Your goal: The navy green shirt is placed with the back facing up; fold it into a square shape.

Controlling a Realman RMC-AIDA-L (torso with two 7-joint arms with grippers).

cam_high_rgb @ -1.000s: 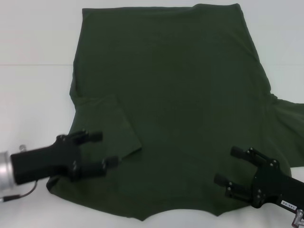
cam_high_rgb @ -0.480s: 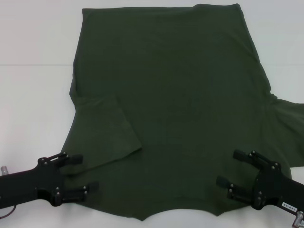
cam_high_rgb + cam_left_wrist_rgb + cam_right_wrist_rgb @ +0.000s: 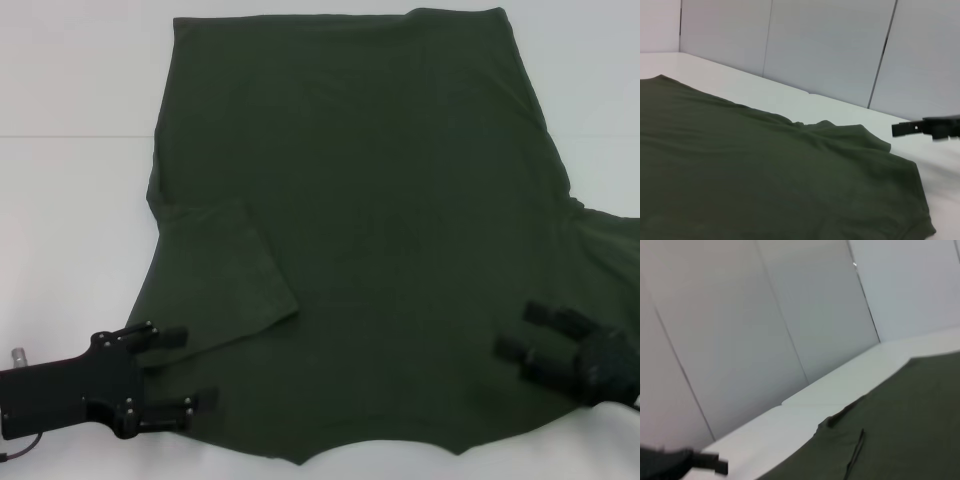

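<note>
- Navy green shirt [image 3: 370, 230]: soft matte olive fabric, spread flat across white table [image 3: 70, 200], left sleeve folded inward.
- Left gripper [image 3: 178, 368]: fingers apart, straddling the near left hem.
- Right gripper [image 3: 528, 330]: fingers parted, empty, over the near right corner.

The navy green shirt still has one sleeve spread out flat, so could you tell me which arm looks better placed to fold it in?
Probably the right. On the navy green shirt the left-side sleeve is already folded in; the spread sleeve lies just beyond the open right claw. The left claw, open, sits at the opposite near corner.
</note>
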